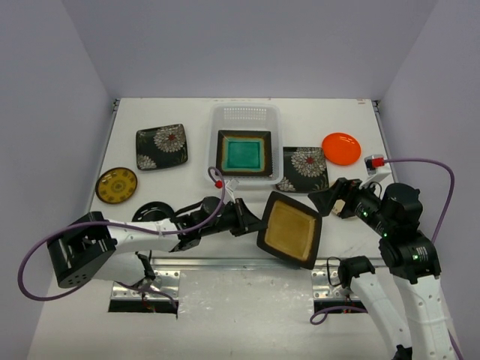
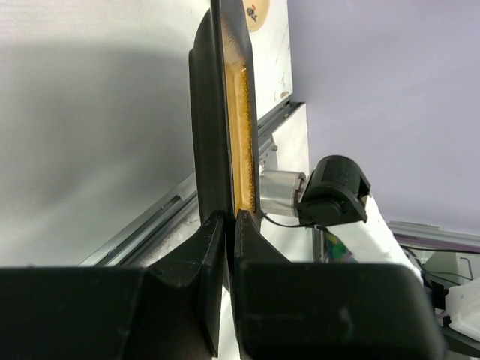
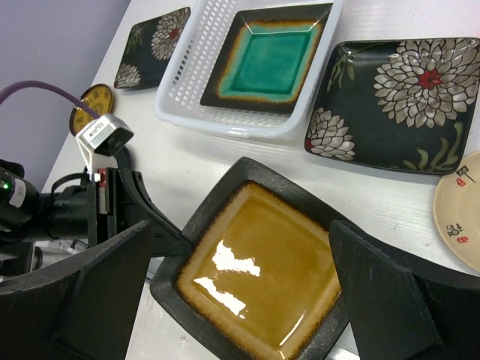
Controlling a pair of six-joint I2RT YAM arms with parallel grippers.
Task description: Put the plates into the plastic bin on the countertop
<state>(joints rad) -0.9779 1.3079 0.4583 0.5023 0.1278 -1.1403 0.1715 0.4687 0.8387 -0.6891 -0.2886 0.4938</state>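
My left gripper [image 1: 253,223] is shut on the rim of the square amber-centred plate [image 1: 291,229] and holds it tilted above the countertop. In the left wrist view the plate [image 2: 225,112] stands edge-on between my fingers [image 2: 202,255]. My right gripper [image 1: 330,199] is open and empty, just right of that plate; its wrist view looks down on the plate [image 3: 262,277]. The plastic bin [image 1: 217,120] at the back centre holds the teal plate [image 1: 244,154]. Flowered plates lie left [image 1: 161,146] and right [image 1: 304,169] of the bin.
An orange round plate [image 1: 341,148] lies at the back right. A patterned yellow plate [image 1: 116,185] and a black plate [image 1: 152,211], partly under my left arm, lie at the left. A beige plate [image 3: 461,210] lies beneath my right gripper. The metal rail [image 1: 225,262] runs along the front.
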